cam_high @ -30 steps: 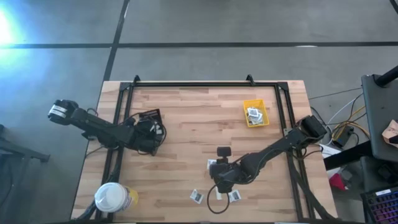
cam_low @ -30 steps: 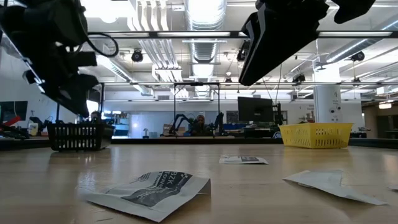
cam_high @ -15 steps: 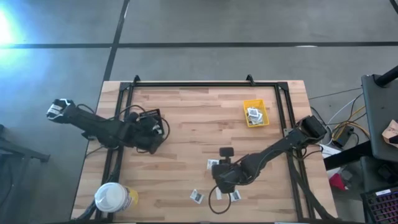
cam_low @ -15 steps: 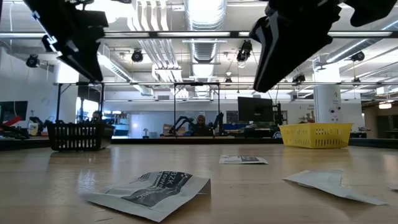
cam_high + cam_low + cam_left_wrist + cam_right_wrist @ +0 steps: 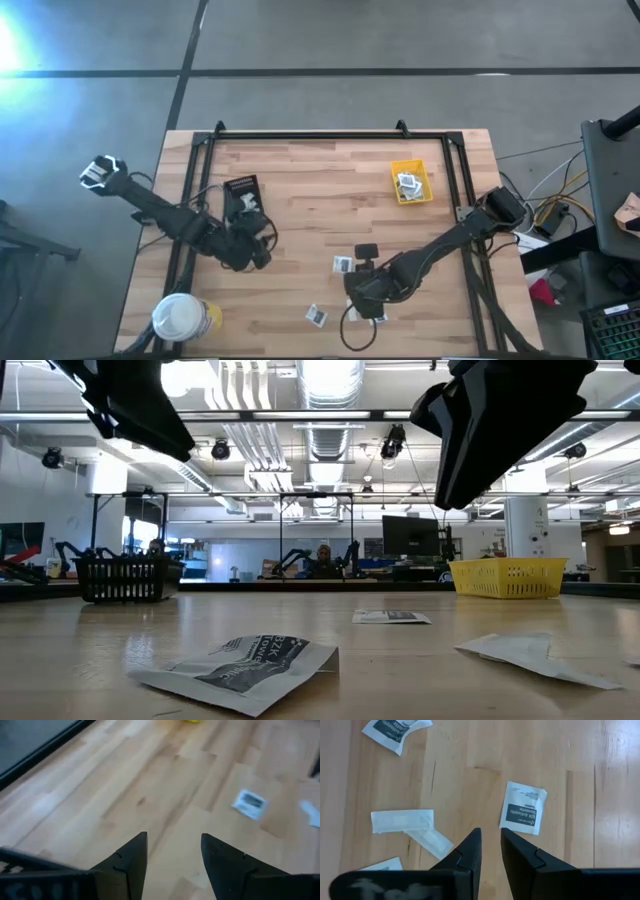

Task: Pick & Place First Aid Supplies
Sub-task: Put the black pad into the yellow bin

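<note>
Small white first aid packets lie flat on the wooden table: one beside my right arm, one near the front edge. The right wrist view shows a dark-printed packet, another and two pale strips. My right gripper hovers above them, its fingers a narrow gap apart with bare wood between. Raised over bare wood left of centre, my left gripper is open and holds nothing; a packet lies farther off. In the high view the left gripper and the right gripper both stand over the table's near half.
A small yellow bin with packets in it stands at the far right. A black tray sits at the far left, and a white-lidded yellow tub at the near left corner. A black frame edges the table.
My left gripper has risen from beside the black tray, swung toward the table's near edge and turned. In the low view it has climbed to the top of the picture.
</note>
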You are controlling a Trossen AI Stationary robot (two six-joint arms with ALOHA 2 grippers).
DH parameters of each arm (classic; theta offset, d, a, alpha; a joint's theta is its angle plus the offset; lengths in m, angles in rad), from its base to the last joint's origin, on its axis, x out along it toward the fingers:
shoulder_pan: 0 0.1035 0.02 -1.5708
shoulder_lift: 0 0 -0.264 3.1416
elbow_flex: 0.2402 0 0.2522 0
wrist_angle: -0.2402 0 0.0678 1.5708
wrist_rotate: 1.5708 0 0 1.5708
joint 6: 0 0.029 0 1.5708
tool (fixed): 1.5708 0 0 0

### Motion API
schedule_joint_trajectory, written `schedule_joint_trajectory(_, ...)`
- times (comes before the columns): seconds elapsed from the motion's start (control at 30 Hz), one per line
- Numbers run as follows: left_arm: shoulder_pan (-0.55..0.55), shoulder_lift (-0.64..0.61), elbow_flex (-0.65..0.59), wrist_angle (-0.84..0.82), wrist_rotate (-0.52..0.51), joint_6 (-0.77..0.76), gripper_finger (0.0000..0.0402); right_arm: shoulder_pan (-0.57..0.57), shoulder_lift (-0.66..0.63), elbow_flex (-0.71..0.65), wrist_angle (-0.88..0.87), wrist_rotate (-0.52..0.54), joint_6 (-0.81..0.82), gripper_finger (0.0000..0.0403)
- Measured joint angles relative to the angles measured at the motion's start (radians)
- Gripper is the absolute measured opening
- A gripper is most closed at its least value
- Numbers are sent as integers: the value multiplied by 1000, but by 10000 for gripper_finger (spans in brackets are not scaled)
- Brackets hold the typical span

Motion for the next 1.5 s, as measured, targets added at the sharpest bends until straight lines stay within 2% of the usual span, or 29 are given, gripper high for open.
schedule_joint_trajectory(0.2,-51,73,0,98,56,49,179,-7,0,0,7,0,-38,63)
schedule_joint_trajectory(0.47,-89,180,29,101,186,24,177,-69,0,0,10,-3,-144,79)
schedule_joint_trajectory(0.6,-101,207,54,52,239,-6,177,-123,0,0,10,-74,-190,88)
schedule_joint_trajectory(0.7,-109,209,63,-25,247,-51,177,-165,0,0,10,-108,-228,91)
schedule_joint_trajectory(0.93,-131,206,56,-148,268,-167,176,-246,0,17,8,-112,-326,90)
schedule_joint_trajectory(1.23,-157,206,52,-146,303,-233,176,-308,2,81,-20,-115,-426,95)
schedule_joint_trajectory(1.5,-162,206,43,-145,303,-244,176,-318,34,85,-15,-153,-443,95)
